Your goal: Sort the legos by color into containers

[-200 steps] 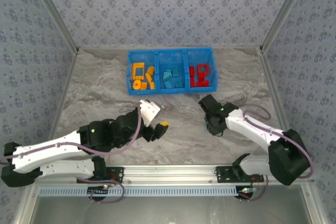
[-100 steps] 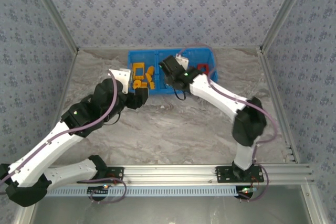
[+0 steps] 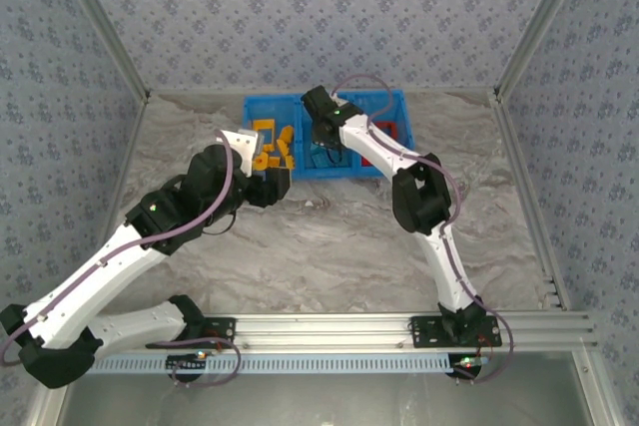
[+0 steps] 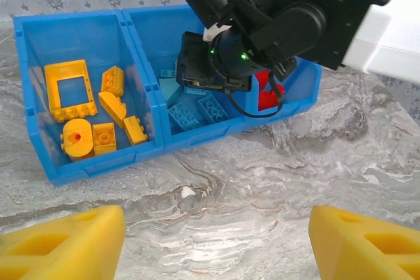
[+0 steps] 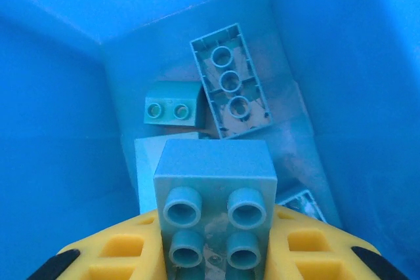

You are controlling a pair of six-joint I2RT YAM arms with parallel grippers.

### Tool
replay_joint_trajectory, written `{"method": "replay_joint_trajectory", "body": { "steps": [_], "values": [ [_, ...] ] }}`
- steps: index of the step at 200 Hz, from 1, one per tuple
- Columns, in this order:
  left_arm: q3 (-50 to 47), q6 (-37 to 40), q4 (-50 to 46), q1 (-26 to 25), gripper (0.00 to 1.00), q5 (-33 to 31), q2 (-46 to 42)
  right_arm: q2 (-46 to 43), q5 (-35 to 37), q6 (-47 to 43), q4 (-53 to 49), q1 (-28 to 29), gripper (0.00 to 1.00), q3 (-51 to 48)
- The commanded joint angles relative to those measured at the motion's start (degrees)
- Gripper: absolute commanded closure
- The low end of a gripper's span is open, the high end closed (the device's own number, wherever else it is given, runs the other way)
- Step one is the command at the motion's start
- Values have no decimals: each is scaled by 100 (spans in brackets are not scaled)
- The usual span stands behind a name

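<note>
Brick [image 5: 215, 181]: pale blue, pinched in the right hand [image 5: 216, 254], studs toward the camera, over the middle compartment of the bin [image 4: 105, 165].
Drop spot: straight below, among other blue bricks [image 5: 230, 83]; the longest lies lengthwise along the compartment.
Left hand [image 4: 216, 244]: wide open, empty, above the worktop [image 4: 262, 175] just in front of the bin.
Next move: likely a release; the right hand alone is placed for it.

Bin [image 3: 389, 98] far on your tabletop [image 3: 329, 246]; right pincer [image 5: 215, 257], lego [image 5: 215, 175] between its fingers [image 5: 118, 254], in the middle compartment; left pincer [image 4: 216, 240] before the left.
</note>
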Motion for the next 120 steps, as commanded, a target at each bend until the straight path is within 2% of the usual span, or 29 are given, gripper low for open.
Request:
{"method": "replay_joint_trajectory", "body": {
  "steps": [1, 41, 87, 120],
  "values": [
    [-39, -71, 168, 32, 26, 139, 10, 256, -224, 244, -288, 8, 87, 250],
    [-57, -111, 156, 29, 26, 204, -16, 426, -322, 430, -271, -90, 83, 240],
    [-71, -110, 135, 31, 26, 235, -25, 350, -372, 408, -303, -106, 59, 247],
    [-126, -124, 136, 34, 26, 245, -50, 138, -315, 370, -330, -56, 52, 240]
  ]
}}
